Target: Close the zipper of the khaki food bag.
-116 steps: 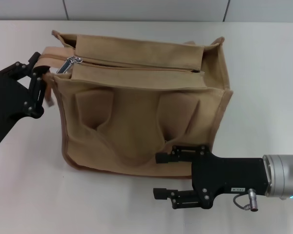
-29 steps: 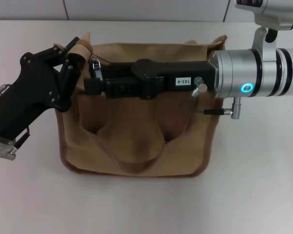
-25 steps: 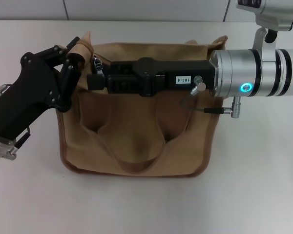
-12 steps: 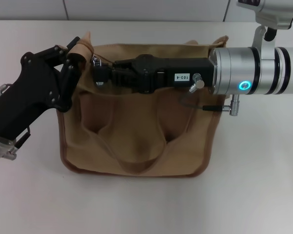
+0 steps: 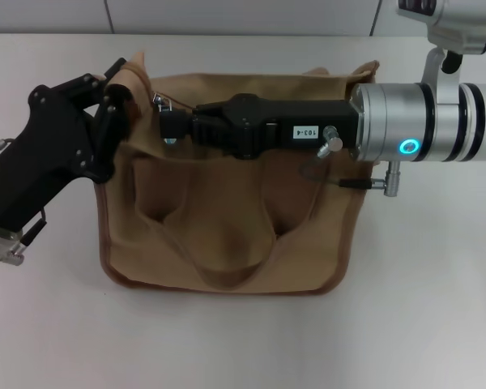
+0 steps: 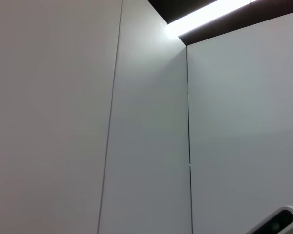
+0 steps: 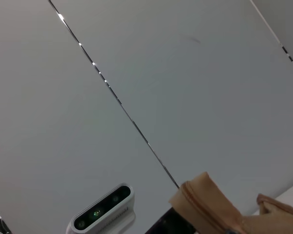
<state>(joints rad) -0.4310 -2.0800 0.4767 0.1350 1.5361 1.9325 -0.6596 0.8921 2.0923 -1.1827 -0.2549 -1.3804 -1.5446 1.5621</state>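
Observation:
The khaki food bag (image 5: 227,235) lies in the middle of the white table, handles toward me. My right gripper (image 5: 168,127) reaches across its top from the right, fingers shut at the silver zipper slider and pull tab (image 5: 158,100) near the bag's left end. The right arm's body hides most of the zipper line. My left gripper (image 5: 112,101) is shut on the bag's raised left end corner (image 5: 130,74). The right wrist view shows a tan fabric corner (image 7: 210,207) against a wall. The left wrist view shows wall panels, a ceiling light and part of a camera unit.
The white table (image 5: 421,308) extends around the bag. The right arm's silver wrist (image 5: 425,121) with a loose cable (image 5: 340,180) hangs over the bag's right side. A small white camera unit (image 7: 103,212) shows in the right wrist view.
My right arm swung from in front of the bag to lie across its top. Its open fingers then closed at the zipper slider. My left gripper shifted up and right with the corner.

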